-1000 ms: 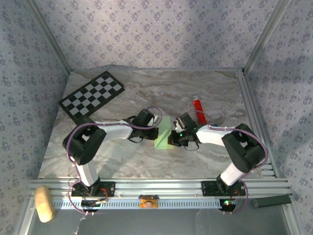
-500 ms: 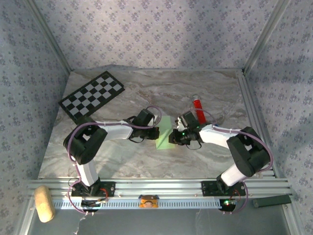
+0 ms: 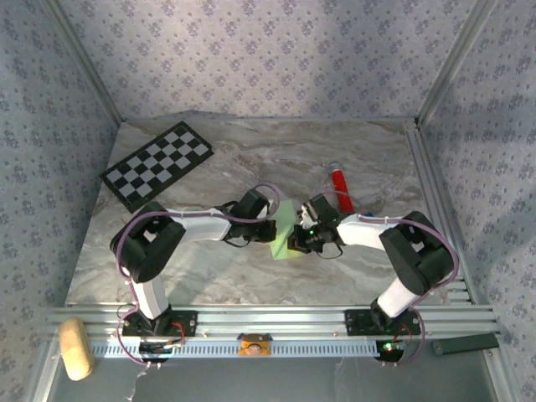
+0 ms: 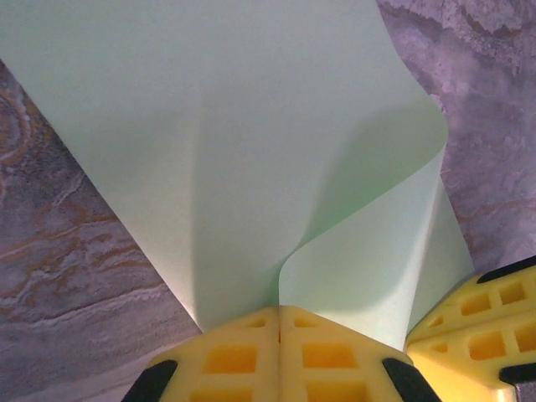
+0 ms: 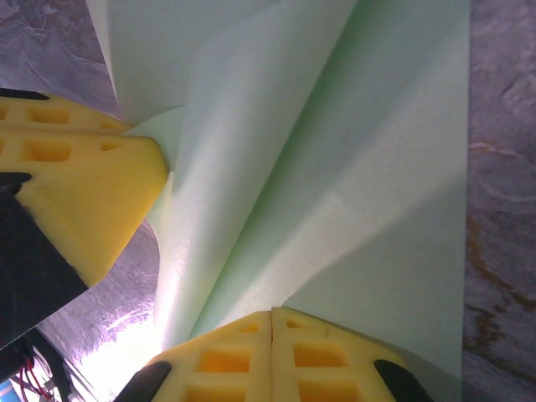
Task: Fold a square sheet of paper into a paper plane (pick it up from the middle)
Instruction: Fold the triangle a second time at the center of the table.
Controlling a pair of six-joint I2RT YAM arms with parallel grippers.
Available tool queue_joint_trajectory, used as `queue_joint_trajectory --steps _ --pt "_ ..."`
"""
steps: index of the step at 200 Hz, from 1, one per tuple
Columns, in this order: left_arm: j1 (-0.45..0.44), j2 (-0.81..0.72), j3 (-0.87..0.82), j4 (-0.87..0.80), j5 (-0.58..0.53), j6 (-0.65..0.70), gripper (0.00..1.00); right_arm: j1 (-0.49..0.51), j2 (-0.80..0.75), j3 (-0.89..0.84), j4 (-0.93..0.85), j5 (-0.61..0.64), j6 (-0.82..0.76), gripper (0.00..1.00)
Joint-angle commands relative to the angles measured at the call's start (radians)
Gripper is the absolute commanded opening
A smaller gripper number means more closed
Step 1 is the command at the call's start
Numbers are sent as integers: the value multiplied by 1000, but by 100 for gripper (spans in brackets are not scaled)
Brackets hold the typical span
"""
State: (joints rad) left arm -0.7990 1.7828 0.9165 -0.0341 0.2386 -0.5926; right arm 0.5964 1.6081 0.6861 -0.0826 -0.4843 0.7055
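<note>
Two pincers meet at the middle of the marbled counter (image 3: 209, 276) in the overhead view: the left pincer (image 3: 273, 233) reaches in from the left and the right pincer (image 3: 295, 243) from the right. The square sheet of paper (image 3: 283, 226) is held between them, near the centre of the counter. From above, the fingers are too small for the grip to be judged.

In the left wrist view, the yellow fingers (image 4: 234, 356) of the left pincer are pressed together and clamped on the near edge of the sheet. The paper spreads away from them over the counter. On the right side it is curled over in a soft loop, not creased flat. The yellow fingers of the right pincer are seen at the lower right corner, touching the paper.

In the right wrist view, the yellow fingers (image 5: 322, 356) of the right pincer are likewise shut on the sheet's edge. A long shallow bend runs away from them across the paper. The left pincer's yellow finger is seen at the left, against the lifted edge.

Other things are made out from above. A red tube (image 3: 339, 180) lies just beyond the right arm's wrist, and a checkerboard (image 3: 157, 163) lies at the far left. A tan block (image 3: 74, 347) rests on the near rail (image 3: 318, 316) at the left.
</note>
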Motion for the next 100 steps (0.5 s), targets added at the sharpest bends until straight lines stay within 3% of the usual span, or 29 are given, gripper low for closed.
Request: queue_joint_trajectory --steps 1,100 --pt "-6 23 27 -75 -28 22 0 0 34 -6 -63 49 -24 5" --pt "-6 20 37 -66 -34 76 0 -16 35 -22 -69 53 -32 5"
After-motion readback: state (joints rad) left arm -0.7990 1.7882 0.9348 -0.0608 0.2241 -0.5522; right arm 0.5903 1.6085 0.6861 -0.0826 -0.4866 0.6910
